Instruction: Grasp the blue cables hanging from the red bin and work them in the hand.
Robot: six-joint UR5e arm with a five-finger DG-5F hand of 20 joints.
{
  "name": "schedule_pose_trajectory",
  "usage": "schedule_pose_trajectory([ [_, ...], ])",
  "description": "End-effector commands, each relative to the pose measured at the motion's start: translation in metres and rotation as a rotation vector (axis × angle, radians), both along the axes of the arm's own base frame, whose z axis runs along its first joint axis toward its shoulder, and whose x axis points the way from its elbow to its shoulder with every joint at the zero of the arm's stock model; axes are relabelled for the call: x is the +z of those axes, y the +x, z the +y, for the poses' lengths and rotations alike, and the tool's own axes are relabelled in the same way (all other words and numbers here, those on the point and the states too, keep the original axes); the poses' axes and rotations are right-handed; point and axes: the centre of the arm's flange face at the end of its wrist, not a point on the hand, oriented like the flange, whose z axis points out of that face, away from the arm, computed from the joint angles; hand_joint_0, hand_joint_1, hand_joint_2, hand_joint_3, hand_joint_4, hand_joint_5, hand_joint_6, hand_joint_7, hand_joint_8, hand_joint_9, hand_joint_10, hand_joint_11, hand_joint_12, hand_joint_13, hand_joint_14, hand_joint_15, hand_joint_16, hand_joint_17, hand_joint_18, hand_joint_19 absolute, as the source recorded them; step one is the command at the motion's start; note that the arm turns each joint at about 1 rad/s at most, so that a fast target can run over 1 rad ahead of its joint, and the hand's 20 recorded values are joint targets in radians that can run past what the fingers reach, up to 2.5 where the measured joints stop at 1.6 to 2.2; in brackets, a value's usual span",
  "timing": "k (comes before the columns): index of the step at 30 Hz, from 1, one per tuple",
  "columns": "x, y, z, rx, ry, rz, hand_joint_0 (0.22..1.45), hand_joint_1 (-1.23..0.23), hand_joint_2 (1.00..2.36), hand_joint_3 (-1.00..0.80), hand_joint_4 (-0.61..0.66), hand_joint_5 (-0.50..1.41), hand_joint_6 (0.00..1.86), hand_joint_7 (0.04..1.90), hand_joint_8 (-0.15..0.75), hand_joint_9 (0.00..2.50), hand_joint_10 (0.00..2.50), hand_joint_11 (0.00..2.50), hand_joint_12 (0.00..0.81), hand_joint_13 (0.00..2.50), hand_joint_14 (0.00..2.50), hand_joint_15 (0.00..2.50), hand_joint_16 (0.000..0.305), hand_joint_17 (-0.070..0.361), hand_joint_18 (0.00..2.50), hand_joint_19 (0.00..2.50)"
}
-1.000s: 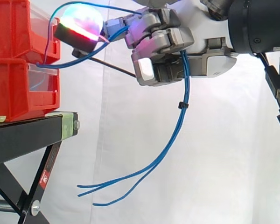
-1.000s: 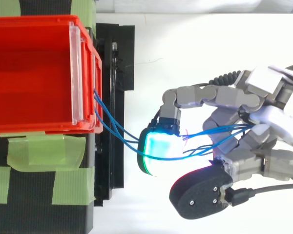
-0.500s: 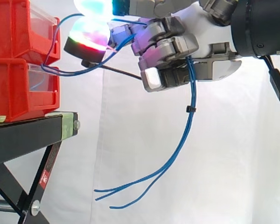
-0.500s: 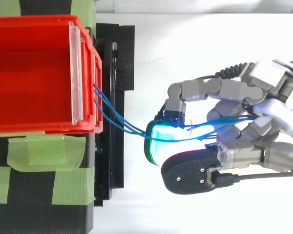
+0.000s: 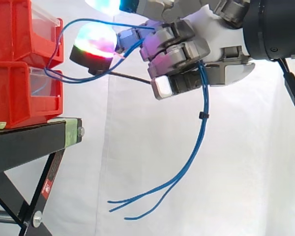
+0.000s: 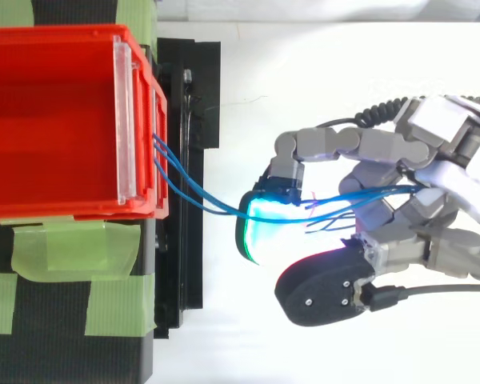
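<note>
Thin blue cables (image 5: 202, 132) run out of the front of the red bin (image 5: 19, 34), loop across to my hand (image 5: 187, 54), pass through its curled fingers and hang down with loose ends low in the side view. In the top view the blue cables (image 6: 200, 200) leave the red bin (image 6: 56, 120) at its right edge and reach the hand (image 6: 432, 192). The hand sits right of the bins, shut on the cables, with glowing fingertips (image 5: 96, 39) stretched toward the bin.
A second red bin (image 5: 24, 96) sits under the first on a black stand (image 5: 34, 142) with green tape (image 6: 72, 248). A small black tie (image 5: 203, 115) binds the hanging cables. White curtain fills the background.
The hand has drifted slightly right and down with the cables. Their hanging ends have swung to the right. The glowing fingertips have shifted a little over the cables.
</note>
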Motion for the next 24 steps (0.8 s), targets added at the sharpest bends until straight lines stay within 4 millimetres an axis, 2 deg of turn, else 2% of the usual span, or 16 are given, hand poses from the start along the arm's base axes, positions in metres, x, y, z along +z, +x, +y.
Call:
schedule_pose_trajectory([
  [1, 0.0005, -0.0009, -0.0041, -0.025, -0.024, 0.014, 0.80, -0.57, 1.00, -0.92, 0.27, 0.36, 0.22, 1.42, 0.350, 1.60, 2.50, 2.50, 0.470, 1.75, 2.50, 1.46, 0.186, 0.139, 2.48, 0.56],
  [20, 0.0018, -0.0017, -0.0089, -0.085, -0.041, 0.011, 0.84, -0.58, 1.00, -0.90, 0.27, 0.37, 0.25, 1.41, 0.350, 1.60, 2.50, 2.50, 0.470, 1.75, 2.50, 1.46, 0.186, 0.139, 2.48, 0.56],
  [24, 0.0059, 0.0013, -0.0083, -0.083, -0.038, 0.004, 0.87, -0.59, 1.01, -0.84, 0.26, 0.37, 0.25, 1.41, 0.350, 1.60, 2.50, 2.50, 0.470, 1.75, 2.50, 1.46, 0.186, 0.139, 2.48, 0.56],
])
